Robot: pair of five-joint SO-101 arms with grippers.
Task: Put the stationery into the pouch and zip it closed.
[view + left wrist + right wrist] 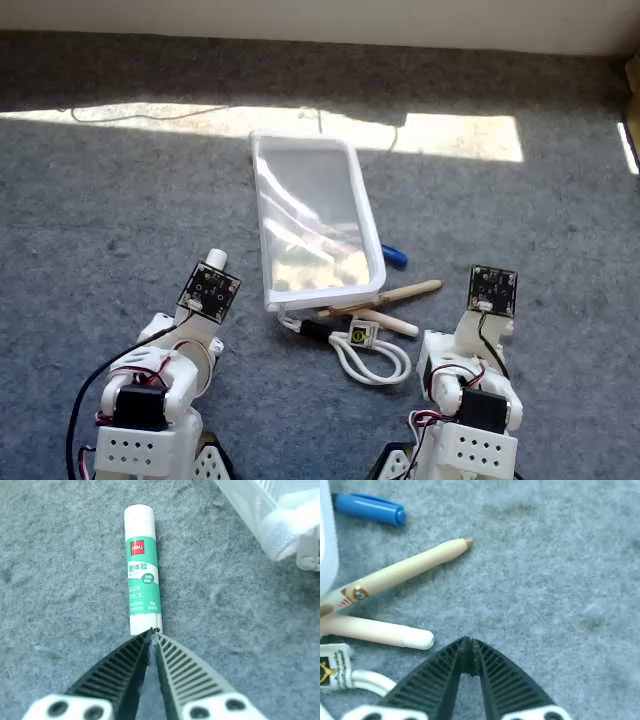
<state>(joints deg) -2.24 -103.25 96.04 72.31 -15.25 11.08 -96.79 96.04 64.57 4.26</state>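
Observation:
A translucent white mesh pouch (315, 225) lies in the middle of the grey carpet, and its corner (270, 510) appears in the left wrist view. A green-and-white glue stick (142, 570) lies flat just ahead of my left gripper (151, 631), which is shut and empty, its tips at the stick's near end. Right of the pouch lie a blue pen (370, 509) and two cream pens (400, 570) (375, 632); the high view shows them too (395, 257) (400, 293). My right gripper (469, 641) is shut and empty, a little short of the cream pens.
A coiled white cable with a black plug and a label (372, 360) lies in front of the pouch, between the two arms. A strip of sunlight (460, 135) crosses the carpet behind the pouch. Open carpet lies to the left and right.

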